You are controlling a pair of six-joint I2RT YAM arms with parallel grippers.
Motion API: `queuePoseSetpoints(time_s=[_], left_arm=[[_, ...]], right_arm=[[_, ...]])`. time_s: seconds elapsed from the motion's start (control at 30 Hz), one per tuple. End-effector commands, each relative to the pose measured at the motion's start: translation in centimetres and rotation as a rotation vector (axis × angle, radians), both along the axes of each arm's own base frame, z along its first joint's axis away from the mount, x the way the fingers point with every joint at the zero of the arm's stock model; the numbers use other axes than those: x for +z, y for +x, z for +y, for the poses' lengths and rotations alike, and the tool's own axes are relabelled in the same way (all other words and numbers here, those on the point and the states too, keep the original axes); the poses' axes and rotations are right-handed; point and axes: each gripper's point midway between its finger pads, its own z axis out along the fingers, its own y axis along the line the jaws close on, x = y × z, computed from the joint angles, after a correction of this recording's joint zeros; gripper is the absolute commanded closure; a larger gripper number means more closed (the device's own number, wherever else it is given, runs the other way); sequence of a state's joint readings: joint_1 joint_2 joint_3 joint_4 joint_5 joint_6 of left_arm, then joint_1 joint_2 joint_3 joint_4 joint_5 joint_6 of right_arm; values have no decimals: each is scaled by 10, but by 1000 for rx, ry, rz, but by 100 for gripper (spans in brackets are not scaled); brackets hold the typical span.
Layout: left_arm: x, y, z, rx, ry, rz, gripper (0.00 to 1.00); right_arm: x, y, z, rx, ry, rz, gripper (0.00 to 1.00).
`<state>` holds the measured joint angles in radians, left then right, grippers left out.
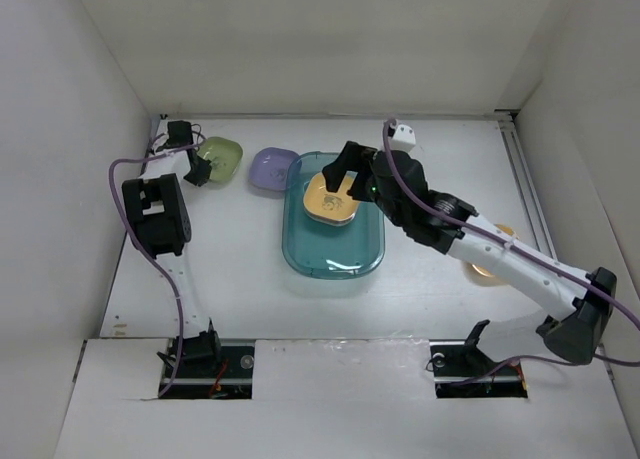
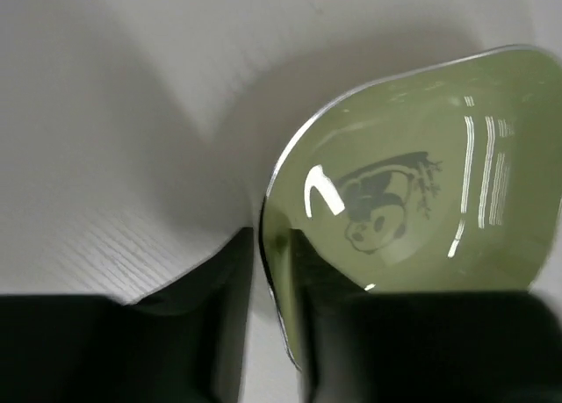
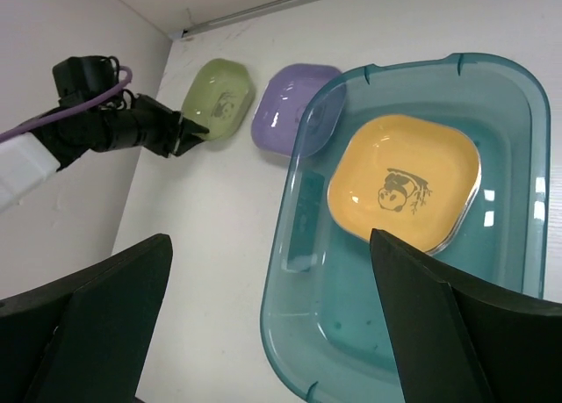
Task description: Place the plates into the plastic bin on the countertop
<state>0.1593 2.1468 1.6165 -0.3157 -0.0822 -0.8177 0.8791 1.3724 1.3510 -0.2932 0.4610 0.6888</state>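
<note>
**1. Left gripper.** The 2 fingers are drawn together on the rim of the pastel green rounded-square shallow plate. 1 finger is outside the rim and 1 is inside the dish. The plate extends away from the fingers over the flat white countertop.

**2. Right gripper.** The 2 fingers are spread wide and hold nothing. Directly below them, the yellow-orange rounded-square plate lies flat on the floor of the translucent teal plastic bin.

**3. Surroundings.** The pastel purple rounded-square plate sits between the left fingers and the bin, against the bin's corner. 1 further orange-tinted plate shows partly under the right arm.

**4. Hazards (assessment).**
- The left grip holds only the rim. On lifting, the plate's weight may pivot it between the fingers, or it may slip out.
- The path from the left fingers to the bin passes over the purple plate. A low carry may strike it.
- The right gripper is above the bin. If it does not withdraw, the 2 arms may collide there.
</note>
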Motion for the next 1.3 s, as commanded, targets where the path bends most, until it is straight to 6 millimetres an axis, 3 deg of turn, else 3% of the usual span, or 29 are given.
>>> queuePoseSetpoints(time_s=[0.0,0.07,0.1,0.13,0.2,0.3,0.33,0.37,0.43,0.47,0.5,0.57,0.6,0.77,0.8,0.83,0.9,0.97,1.0,1.03,1.13,1.17,1.27], left_arm=[[-19,-12,7,38,6,86,86],[-27,-18,6,29,2,144,100],[-26,-13,9,34,10,152,100],[-25,-20,10,39,16,187,100],[-11,-23,19,89,57,174,100],[55,-35,32,173,129,45,100],[65,-46,29,160,151,23,100],[124,-45,24,167,204,-122,100],[163,-55,8,125,237,-211,100],[205,-59,-14,38,266,-306,100],[224,-58,-32,-30,274,-362,100],[249,-61,-75,-204,253,-408,100],[251,-65,-105,-305,258,-404,100],[241,-87,-218,-762,126,-448,100],[227,-88,-230,-790,117,-418,100],[224,-95,-257,-870,111,-420,100],[203,-101,-291,-1000,90,-383,100],[193,-103,-309,-1060,60,-365,100],[186,-104,-314,-1071,56,-349,100],[168,-105,-319,-1091,58,-316,100],[145,-110,-337,-1137,36,-282,100],[130,-108,-339,-1130,25,-245,100],[110,-109,-340,-1128,36,-194,100]], right_arm=[[19,-6,-12,-13,22,-73,0],[31,-14,-22,-11,38,-100,1],[29,-17,-26,-11,38,-100,1],[40,-23,-36,-21,61,-121,1],[45,-28,-50,-31,33,-156,1],[49,-42,-73,-29,-7,-201,1],[37,-44,-78,-35,-32,-195,1],[41,-51,-88,-32,-38,-218,1],[30,-54,-98,-37,-70,-222,0],[13,-55,-100,-17,-102,-212,0],[10,-57,-106,-4,-125,-227,0],[-14,-54,-118,-4,-157,-185,0],[-15,-56,-127,-12,-154,-184,0],[-35,-63,-173,-114,-125,-98,0],[-36,-64,-184,-147,-132,-90,0],[-35,-67,-195,-183,-126,-87,0],[-44,-73,-216,-257,-137,-33,0],[-55,-77,-229,-298,-150,15,0],[-56,-78,-226,-272,-136,23,0],[-73,-77,-229,-275,-146,62,0],[-104,-83,-237,-292,-158,148,0],[-104,-83,-237,-292,-158,148,0],[-104,-84,-238,-320,-118,159,0]])
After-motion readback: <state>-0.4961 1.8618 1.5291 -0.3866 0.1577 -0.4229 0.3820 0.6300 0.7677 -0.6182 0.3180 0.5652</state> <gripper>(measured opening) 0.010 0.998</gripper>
